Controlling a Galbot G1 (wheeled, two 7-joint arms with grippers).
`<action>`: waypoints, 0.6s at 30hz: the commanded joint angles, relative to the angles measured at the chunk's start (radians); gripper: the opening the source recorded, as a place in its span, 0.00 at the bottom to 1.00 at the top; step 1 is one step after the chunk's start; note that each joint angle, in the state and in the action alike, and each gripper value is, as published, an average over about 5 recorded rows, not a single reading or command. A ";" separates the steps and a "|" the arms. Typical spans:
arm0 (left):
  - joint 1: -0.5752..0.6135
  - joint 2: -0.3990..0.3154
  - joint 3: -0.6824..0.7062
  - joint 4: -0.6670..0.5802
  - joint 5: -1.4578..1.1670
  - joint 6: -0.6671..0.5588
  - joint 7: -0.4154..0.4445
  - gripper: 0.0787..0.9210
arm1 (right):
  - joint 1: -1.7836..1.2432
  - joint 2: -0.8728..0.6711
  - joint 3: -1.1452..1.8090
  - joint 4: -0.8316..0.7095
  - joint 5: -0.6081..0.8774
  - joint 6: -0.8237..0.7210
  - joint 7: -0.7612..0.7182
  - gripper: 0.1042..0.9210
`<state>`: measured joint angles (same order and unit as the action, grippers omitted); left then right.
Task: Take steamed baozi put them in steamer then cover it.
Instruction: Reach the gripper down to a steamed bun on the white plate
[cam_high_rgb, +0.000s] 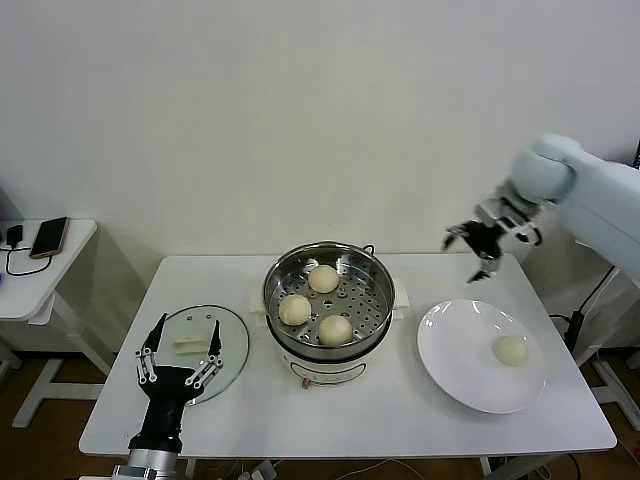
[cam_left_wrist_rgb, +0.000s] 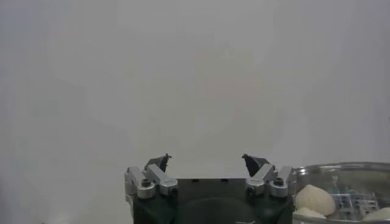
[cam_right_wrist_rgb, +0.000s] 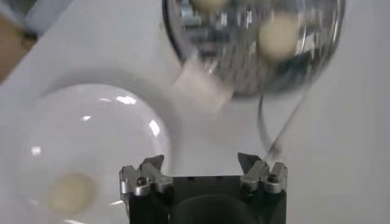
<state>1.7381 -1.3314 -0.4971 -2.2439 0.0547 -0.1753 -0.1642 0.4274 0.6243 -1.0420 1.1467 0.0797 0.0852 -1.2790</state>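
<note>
The steamer (cam_high_rgb: 325, 345) stands mid-table with three baozi (cam_high_rgb: 323, 278) (cam_high_rgb: 294, 309) (cam_high_rgb: 335, 328) on its perforated tray. A fourth baozi (cam_high_rgb: 510, 349) lies on the white plate (cam_high_rgb: 460, 360) at the right; it also shows in the right wrist view (cam_right_wrist_rgb: 71, 192), with the steamer (cam_right_wrist_rgb: 317, 55) beyond. The glass cover (cam_high_rgb: 232, 345) with its white handle (cam_high_rgb: 193, 341) lies flat on the table at the left. My right gripper (cam_high_rgb: 473, 253) is open and empty, high above the table's back right. My left gripper (cam_high_rgb: 180, 352) is open and empty, level over the cover. The left wrist view shows the steamer's rim (cam_left_wrist_rgb: 341, 165).
A side table (cam_high_rgb: 30, 285) at the far left holds a phone (cam_high_rgb: 48, 237) and a cable. A short loop of dark cord (cam_right_wrist_rgb: 268, 125) shows just behind the steamer. The white wall stands close behind the table.
</note>
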 joint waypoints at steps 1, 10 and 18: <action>0.005 -0.002 -0.001 -0.002 0.002 0.009 0.001 0.88 | -0.216 -0.098 0.093 -0.140 -0.017 -0.105 0.012 0.88; 0.018 -0.005 -0.008 -0.004 0.006 0.011 0.000 0.88 | -0.400 -0.042 0.211 -0.223 -0.127 -0.055 0.043 0.88; 0.023 -0.010 -0.008 -0.008 0.006 0.012 0.000 0.88 | -0.465 -0.004 0.264 -0.241 -0.155 -0.045 0.060 0.88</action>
<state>1.7588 -1.3403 -0.5049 -2.2507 0.0596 -0.1651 -0.1640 0.0795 0.6125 -0.8512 0.9544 -0.0369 0.0437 -1.2356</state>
